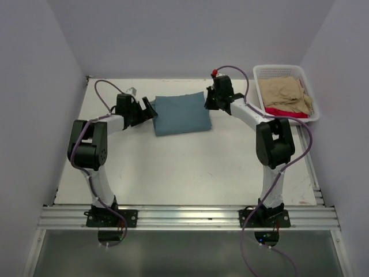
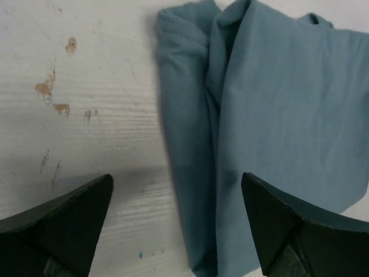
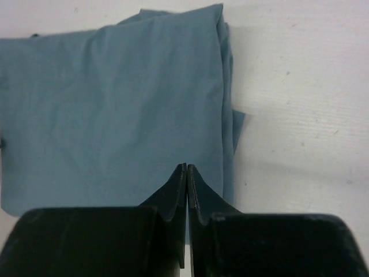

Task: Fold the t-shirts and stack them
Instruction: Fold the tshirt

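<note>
Teal t-shirt (image 1: 181, 113): folded, 12 o'clock.
Tan shirt (image 1: 285, 92), red shirt (image 1: 282, 112): unfolded, basket (image 1: 258, 86), 2 o'clock.
Left gripper (image 2: 177, 182): spread, empty.
Right gripper (image 3: 187, 167): closed, seemingly empty.

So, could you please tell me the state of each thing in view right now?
teal t-shirt: folded, lying flat
basket: upright, holding two shirts
tan t-shirt: crumpled in basket
red t-shirt: under tan one
left gripper: jaws open, empty
right gripper: jaws shut, empty

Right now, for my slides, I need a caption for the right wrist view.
Shut right end effector over the folded blue t-shirt on a white table.
</note>
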Controlling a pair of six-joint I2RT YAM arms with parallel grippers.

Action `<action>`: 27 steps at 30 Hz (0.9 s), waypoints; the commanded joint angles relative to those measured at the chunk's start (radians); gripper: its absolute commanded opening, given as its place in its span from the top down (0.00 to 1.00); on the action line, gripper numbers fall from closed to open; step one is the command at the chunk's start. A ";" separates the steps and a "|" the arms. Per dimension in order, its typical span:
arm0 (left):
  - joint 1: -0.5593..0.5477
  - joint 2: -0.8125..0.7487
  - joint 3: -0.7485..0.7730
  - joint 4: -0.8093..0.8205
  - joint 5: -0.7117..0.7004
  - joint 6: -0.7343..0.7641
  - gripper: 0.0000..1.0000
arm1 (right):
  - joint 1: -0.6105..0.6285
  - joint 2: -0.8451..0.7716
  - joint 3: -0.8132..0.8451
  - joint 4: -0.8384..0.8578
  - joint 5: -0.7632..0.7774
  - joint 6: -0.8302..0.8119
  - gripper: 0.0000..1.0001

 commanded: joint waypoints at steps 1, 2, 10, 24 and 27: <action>0.001 0.011 -0.049 0.078 0.070 0.020 0.00 | 0.001 0.016 -0.035 0.031 -0.144 -0.012 1.00; 0.001 0.007 -0.063 0.099 0.074 0.009 0.00 | 0.001 0.012 -0.050 0.066 -0.163 -0.009 1.00; 0.022 0.013 -0.200 0.381 0.185 -0.074 0.00 | 0.001 0.184 0.062 0.013 -0.325 0.034 1.00; -0.028 0.299 0.076 0.173 0.219 -0.027 0.00 | 0.001 0.289 0.014 0.047 -0.330 0.062 1.00; -0.051 0.345 0.119 0.168 0.240 -0.036 0.00 | 0.000 0.282 0.001 0.050 -0.322 0.057 1.00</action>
